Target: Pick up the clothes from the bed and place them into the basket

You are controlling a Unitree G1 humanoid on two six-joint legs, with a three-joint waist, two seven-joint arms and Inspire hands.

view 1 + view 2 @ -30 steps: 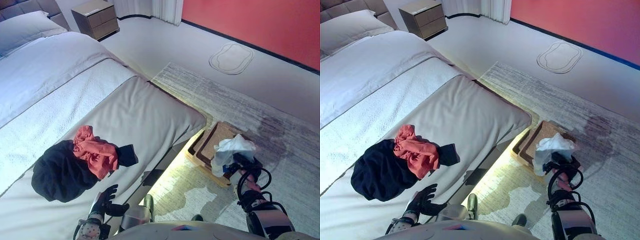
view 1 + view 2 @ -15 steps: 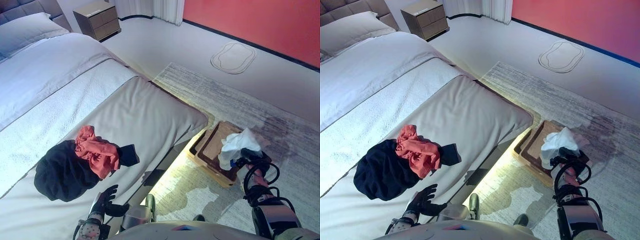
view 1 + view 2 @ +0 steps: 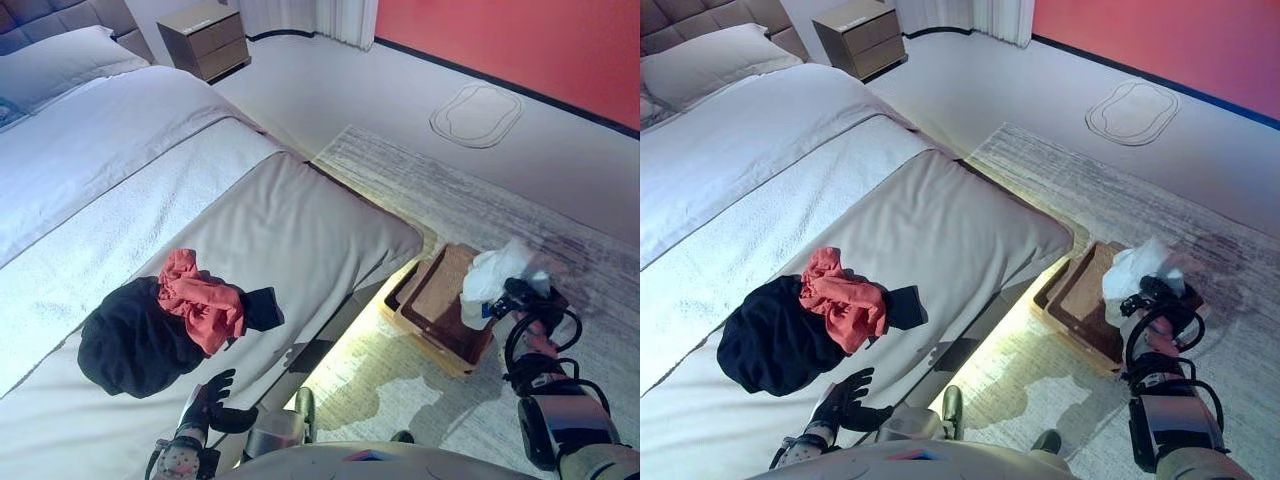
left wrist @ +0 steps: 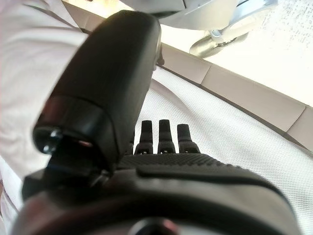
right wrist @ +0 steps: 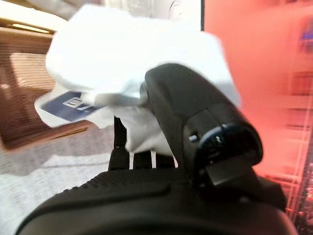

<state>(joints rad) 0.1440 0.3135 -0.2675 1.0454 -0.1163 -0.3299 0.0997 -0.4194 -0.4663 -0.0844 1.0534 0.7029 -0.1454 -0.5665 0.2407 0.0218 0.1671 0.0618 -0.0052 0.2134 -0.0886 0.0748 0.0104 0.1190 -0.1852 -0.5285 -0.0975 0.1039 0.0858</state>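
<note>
Bedroom floor with a pale rug lies under the right hand, which grips a white garment above the brown basket. Left hand hovers over the bed, fingers straight; just beyond it lie black clothes and a pink garment.

The bed is filling the left of the frame, with a dark garment and a coral garment lying at lower left and a pillow sitting at upper left.
</note>
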